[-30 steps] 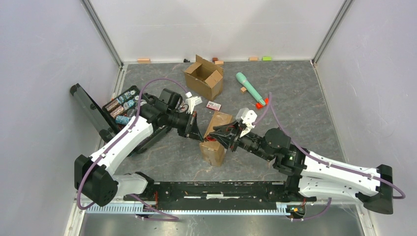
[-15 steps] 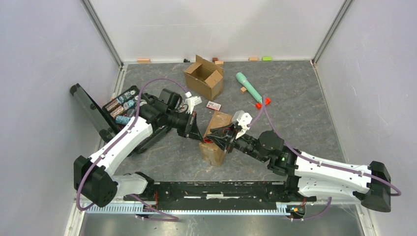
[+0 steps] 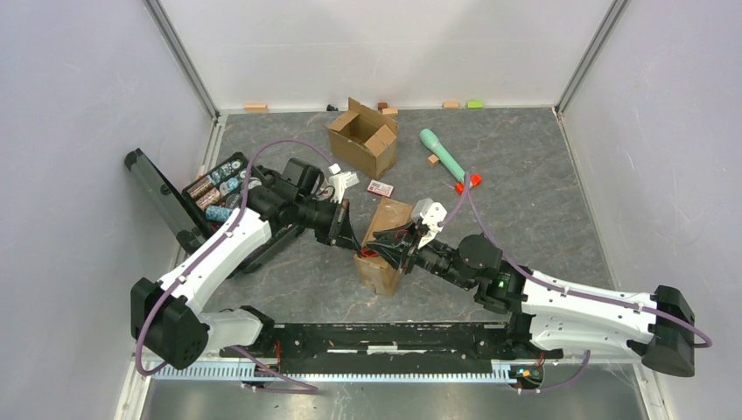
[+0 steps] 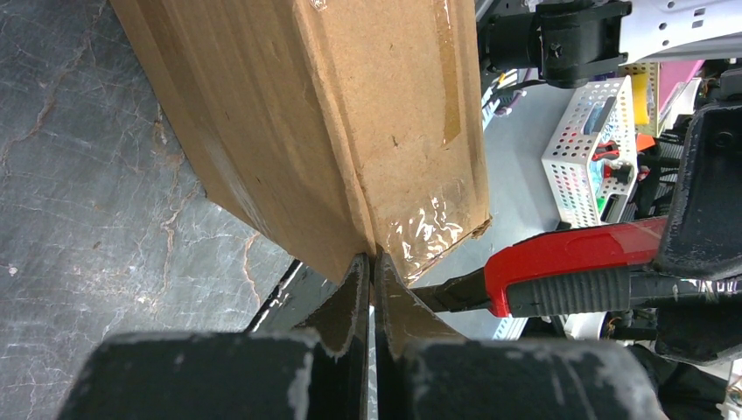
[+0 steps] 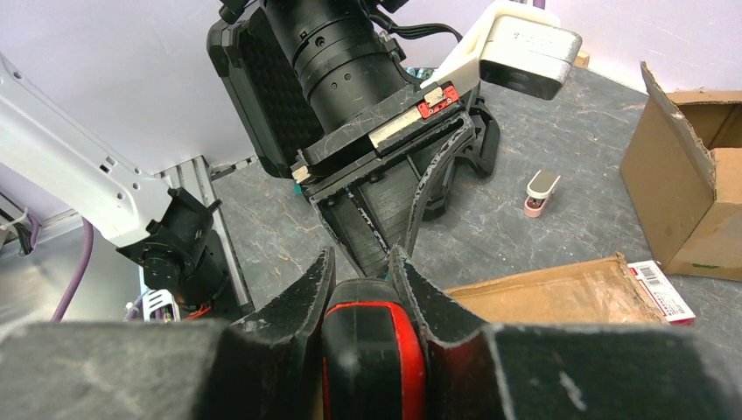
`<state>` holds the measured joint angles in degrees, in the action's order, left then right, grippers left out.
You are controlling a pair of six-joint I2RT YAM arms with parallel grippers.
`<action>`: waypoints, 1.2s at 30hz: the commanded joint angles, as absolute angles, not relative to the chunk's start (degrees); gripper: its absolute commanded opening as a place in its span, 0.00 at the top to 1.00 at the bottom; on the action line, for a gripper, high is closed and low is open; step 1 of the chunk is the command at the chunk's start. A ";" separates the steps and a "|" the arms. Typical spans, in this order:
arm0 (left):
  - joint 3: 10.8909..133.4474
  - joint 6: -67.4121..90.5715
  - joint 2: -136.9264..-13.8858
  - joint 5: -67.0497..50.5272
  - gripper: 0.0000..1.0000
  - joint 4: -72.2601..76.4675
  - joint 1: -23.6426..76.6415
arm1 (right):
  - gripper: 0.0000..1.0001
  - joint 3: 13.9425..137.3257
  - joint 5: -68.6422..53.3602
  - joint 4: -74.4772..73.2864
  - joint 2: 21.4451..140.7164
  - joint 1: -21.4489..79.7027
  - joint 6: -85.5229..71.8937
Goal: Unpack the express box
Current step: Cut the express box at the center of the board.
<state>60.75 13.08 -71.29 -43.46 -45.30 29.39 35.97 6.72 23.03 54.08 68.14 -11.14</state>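
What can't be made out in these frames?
1. Tip of the red-handled tool: in the left wrist view it vanishes where the box corner meets the left hand; in the right wrist view the right hand covers it.
2. Box contents: no view shows inside.
3. Print on the label card: too small, top view.

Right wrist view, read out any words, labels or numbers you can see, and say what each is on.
Nothing is legible.
White card beside the open box: barcode and print, too small.
Red tag on the left gripper: blurred.
Taped box, red cutter handle: no print showing.
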 commanded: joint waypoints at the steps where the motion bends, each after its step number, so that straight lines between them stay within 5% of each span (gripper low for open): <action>1: 59.94 9.23 -70.73 -40.83 0.98 -44.91 29.62 | 1.00 36.70 5.60 22.52 53.51 68.13 -11.42; 36: 59.15 9.84 -71.37 -39.42 0.98 -43.94 27.56 | 1.00 43.81 1.08 -10.54 46.47 68.12 -4.82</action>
<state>60.05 13.04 -71.31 -44.31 -44.03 29.87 42.35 2.20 1.85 48.60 68.14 -5.52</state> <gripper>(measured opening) 0.044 0.284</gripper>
